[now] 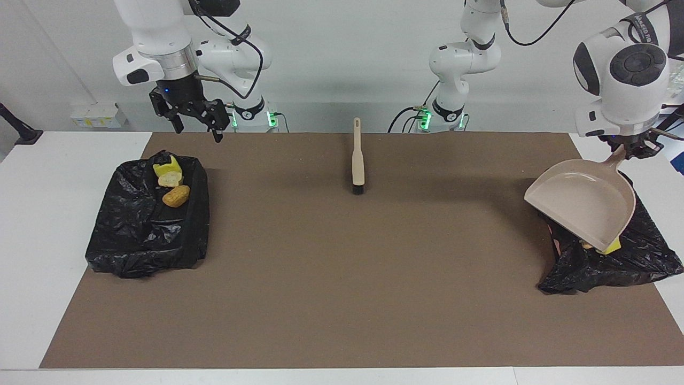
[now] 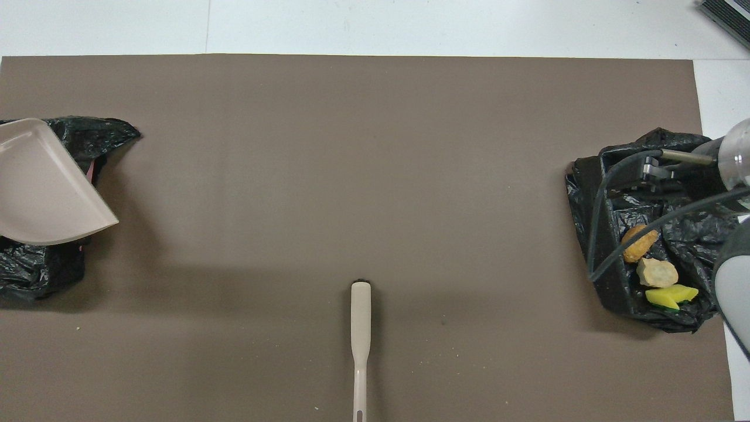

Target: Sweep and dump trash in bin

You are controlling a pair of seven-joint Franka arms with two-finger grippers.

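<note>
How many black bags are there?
2. One bag at the right arm's end holds three scraps; the other bag, at the left arm's end, lies partly hidden under the dustpan.

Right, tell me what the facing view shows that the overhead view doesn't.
Only the facing view shows the left gripper shut on the dustpan's handle, both arm bases, and a yellow scrap under the dustpan's lip. Both views show the strip of white table farther from the robots. Both share the dustpan tilted over the left arm's bin, the brush lying on the mat, and three scraps in the right arm's bin.
</note>
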